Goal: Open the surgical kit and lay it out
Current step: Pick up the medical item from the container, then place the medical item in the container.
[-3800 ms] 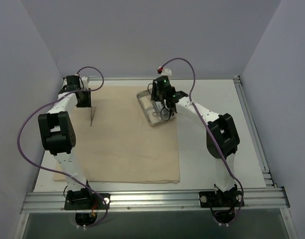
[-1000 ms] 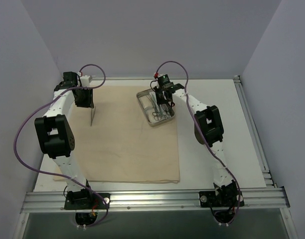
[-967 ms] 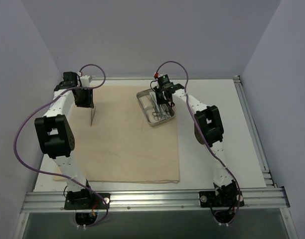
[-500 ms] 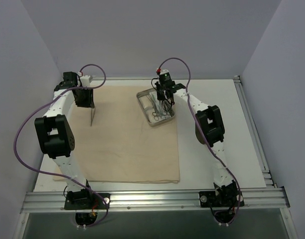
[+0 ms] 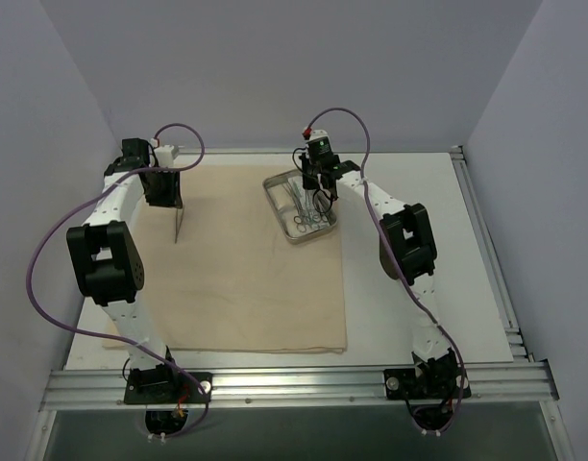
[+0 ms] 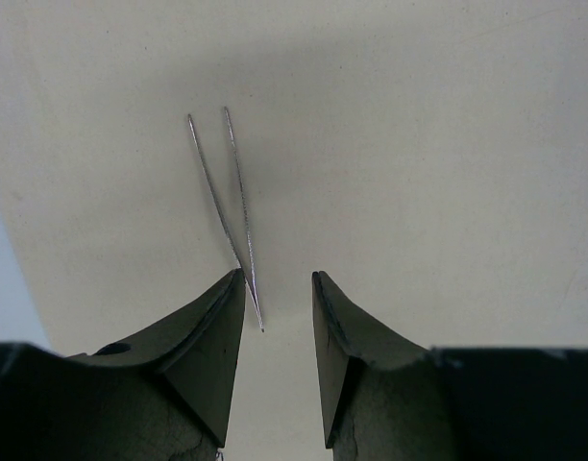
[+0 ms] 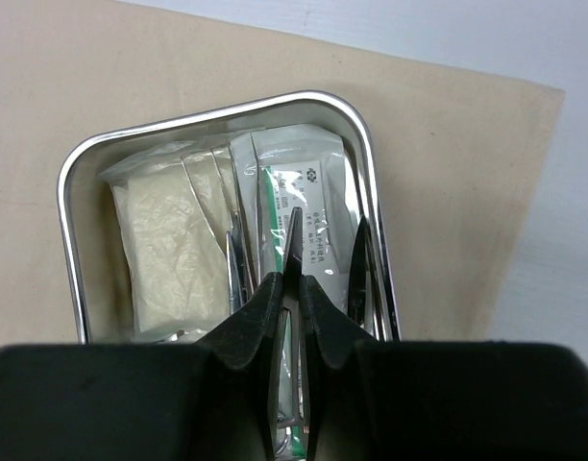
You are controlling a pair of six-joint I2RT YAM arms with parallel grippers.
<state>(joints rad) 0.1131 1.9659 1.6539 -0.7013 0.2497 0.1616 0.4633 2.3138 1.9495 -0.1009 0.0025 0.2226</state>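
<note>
The beige cloth wrap [image 5: 246, 279] lies spread flat on the table. The steel tray [image 5: 275, 182] sits on its far right part. My right gripper [image 5: 318, 192] hovers over the tray [image 7: 68, 221], shut [image 7: 292, 279] on a thin metal instrument whose dark pointed tip [image 7: 294, 240] sticks out past the fingertips; forceps or scissors, I cannot tell. In the tray lie a clear packet with green print [image 7: 304, 182], a gauze pad [image 7: 169, 240] and more metal instruments. My left gripper [image 5: 171, 200] is open [image 6: 278, 279] just above the cloth at the far left. The tweezers [image 6: 222, 192] lie on the cloth, their joined end between my fingers, ungripped.
White table shows to the right of the cloth [image 5: 419, 192]. Grey walls close in the back and both sides. A metal rail [image 5: 294, 384] with both arm bases runs along the near edge.
The right wrist has moved down and sideways over the tray, and the gripper has closed on the instrument. The left arm and the tweezers have not moved.
</note>
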